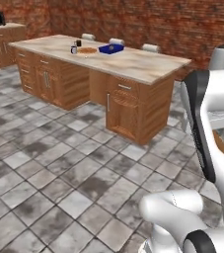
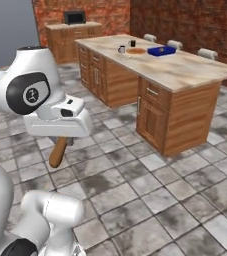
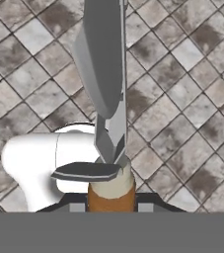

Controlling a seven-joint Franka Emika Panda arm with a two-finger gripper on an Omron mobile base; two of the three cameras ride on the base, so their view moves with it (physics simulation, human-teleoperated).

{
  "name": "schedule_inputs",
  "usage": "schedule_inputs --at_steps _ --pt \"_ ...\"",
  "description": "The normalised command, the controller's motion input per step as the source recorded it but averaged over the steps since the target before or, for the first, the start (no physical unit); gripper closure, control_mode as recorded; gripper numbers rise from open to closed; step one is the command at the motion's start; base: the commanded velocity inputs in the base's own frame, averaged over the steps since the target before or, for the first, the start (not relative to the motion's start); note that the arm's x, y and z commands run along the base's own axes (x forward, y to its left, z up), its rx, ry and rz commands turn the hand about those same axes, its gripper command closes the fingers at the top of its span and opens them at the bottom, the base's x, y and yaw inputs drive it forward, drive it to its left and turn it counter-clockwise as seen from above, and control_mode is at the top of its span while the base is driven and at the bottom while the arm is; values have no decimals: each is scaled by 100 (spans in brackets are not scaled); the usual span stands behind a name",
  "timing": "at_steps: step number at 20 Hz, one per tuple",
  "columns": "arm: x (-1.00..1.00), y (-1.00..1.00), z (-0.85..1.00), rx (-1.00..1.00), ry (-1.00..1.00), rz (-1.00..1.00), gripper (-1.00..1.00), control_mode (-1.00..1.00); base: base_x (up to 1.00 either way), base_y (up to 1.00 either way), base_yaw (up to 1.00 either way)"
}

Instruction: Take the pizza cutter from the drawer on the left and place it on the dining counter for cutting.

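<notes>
— Brown handle, grey blade: that is the cutter (image 3: 106,99), and the gripper (image 3: 111,197) has it. In the hand view the jaws stand narrow, closed on the wooden handle, with the blade running up and away from the hand over the floor tiles (image 3: 192,74).

— Where is it in the room?

— Off any surface, carried in the air above the tiled floor. From the right base view the handle (image 2: 58,152) slopes down below the hand, beside the arm. The counter (image 1: 133,64) stands well apart, across open floor.

— So which step is this?

— By my reading, the carry. The tool is in hand and out of the drawer; setting it down is not yet done.

— What is on the counter?

— At the far end, a pizza (image 1: 88,50), a blue thing (image 1: 111,48) beside it, and a small dark shaker (image 1: 78,43) with a pale cup (image 1: 74,49) near. The nearer stretch of marble looks bare.

— Next move?

— I judge the base must drive closer, then the arm must reach over the edge and lower the cutter flat onto the marble near the pizza before the jaws part. The grip is only on the handle's end, so a slow swing seems wise.
</notes>
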Motion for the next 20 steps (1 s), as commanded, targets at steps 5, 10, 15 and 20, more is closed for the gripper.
schedule_inputs --at_steps 5,10,15,20 --pt "0 0 0 0 0 0 100 100 100 80 -27" --pt "0 0 0 0 0 0 100 100 100 100 -31" --pt "0 0 0 0 0 0 100 100 93 100 -42" --pt "0 0 0 0 0 0 100 100 73 100 -49"
